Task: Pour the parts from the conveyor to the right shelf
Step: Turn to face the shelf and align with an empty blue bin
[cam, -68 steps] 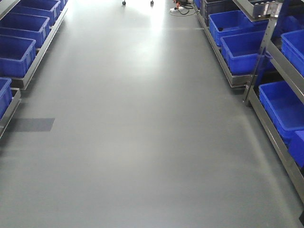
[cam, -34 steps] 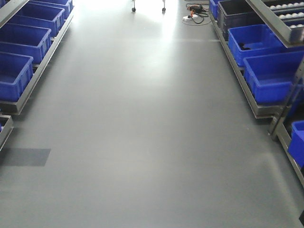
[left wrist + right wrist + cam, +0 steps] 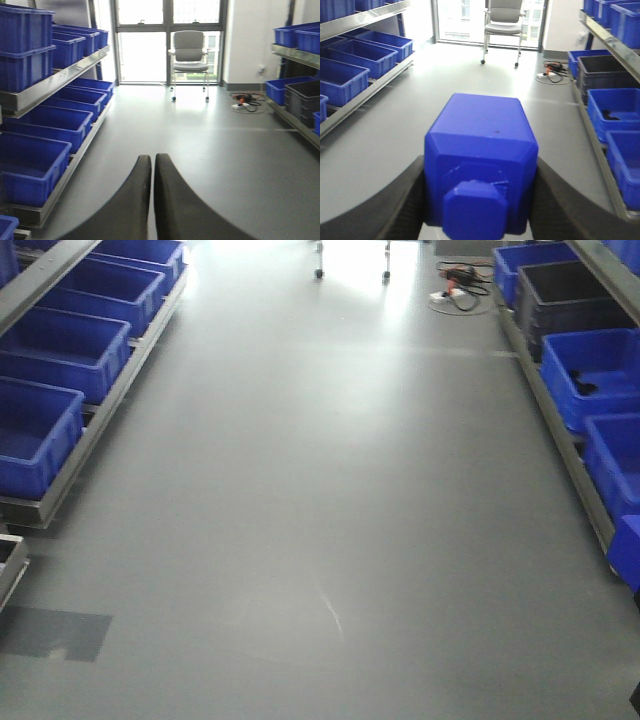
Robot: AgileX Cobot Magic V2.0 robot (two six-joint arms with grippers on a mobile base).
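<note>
We hold the blue block (image 3: 480,135) in the right gripper (image 3: 480,167). Its dark fingers (image 3: 407,200) press against both sides of the block, and the round knob faces the wrist camera. The block hangs over the grey floor (image 3: 320,490), well short of the office chair (image 3: 189,55) at the far end of the aisle. It is also apart from the right shelf (image 3: 600,32). The left gripper (image 3: 152,159) has its two fingers lying flat against each other along their length.

To the right of the chair and running back toward us, the right shelf's lower level carries a row of bins. The far blue bin (image 3: 580,57) sits nearest the chair. Next comes a dark grey bin (image 3: 602,70), whose inside we cannot see. After that is a middle blue bin (image 3: 620,125) with a small dark thing (image 3: 609,114) on its bottom; we cannot tell what that is. The upper blue bins (image 3: 615,12) sit on the level above.

To the left of the chair, the left shelf (image 3: 55,82) holds open blue bins (image 3: 30,165) on two levels, their plain blue bottoms showing. A coiled cable (image 3: 245,100) lies on the floor just right of the chair.
</note>
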